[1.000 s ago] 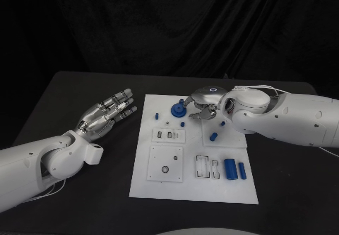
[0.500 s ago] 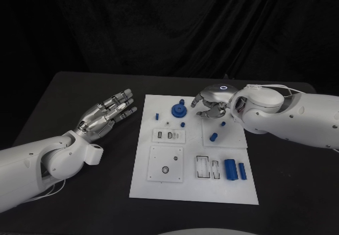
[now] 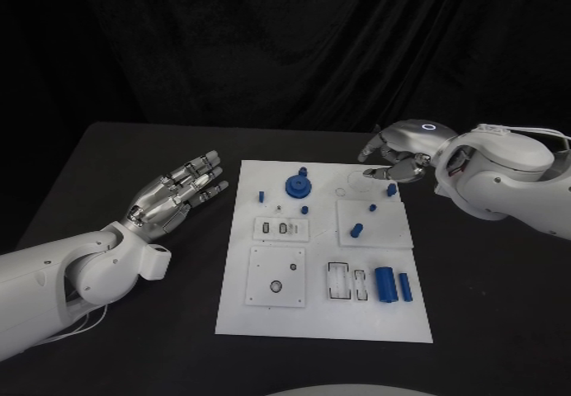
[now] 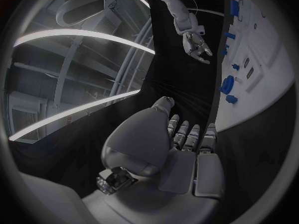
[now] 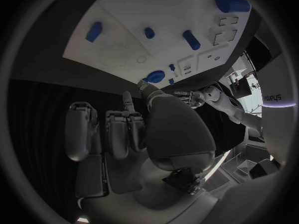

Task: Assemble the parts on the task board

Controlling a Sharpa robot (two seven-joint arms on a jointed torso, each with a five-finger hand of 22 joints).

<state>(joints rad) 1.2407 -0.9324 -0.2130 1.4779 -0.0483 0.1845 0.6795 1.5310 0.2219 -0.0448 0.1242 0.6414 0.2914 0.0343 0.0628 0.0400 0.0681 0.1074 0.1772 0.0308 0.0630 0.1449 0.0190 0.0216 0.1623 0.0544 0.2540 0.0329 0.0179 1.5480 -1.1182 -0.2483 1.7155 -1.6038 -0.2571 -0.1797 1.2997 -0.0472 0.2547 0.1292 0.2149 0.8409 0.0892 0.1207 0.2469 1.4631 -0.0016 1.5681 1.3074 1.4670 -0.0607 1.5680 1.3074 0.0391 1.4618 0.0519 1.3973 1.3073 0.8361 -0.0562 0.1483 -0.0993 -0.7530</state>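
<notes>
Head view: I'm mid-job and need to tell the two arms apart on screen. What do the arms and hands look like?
Both arms are glossy white with rounded, bulbous shells. The left hand is silver metal with segmented fingers. The right hand is silver too, with a small glowing blue ring on its back. A thin white cable loops over the right arm's shell near the wrist. The left arm has a boxy white wrist block.

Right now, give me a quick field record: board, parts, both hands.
board: white task board mid-table, flat
gear: blue round part at the board's far end
cylinders: large blue cylinder and slimmer one lying side by side at the near right
left robot hand: open, off the board's left edge, holds nothing
right robot hand: fingers curled, at the far right corner, nothing seen held
</notes>
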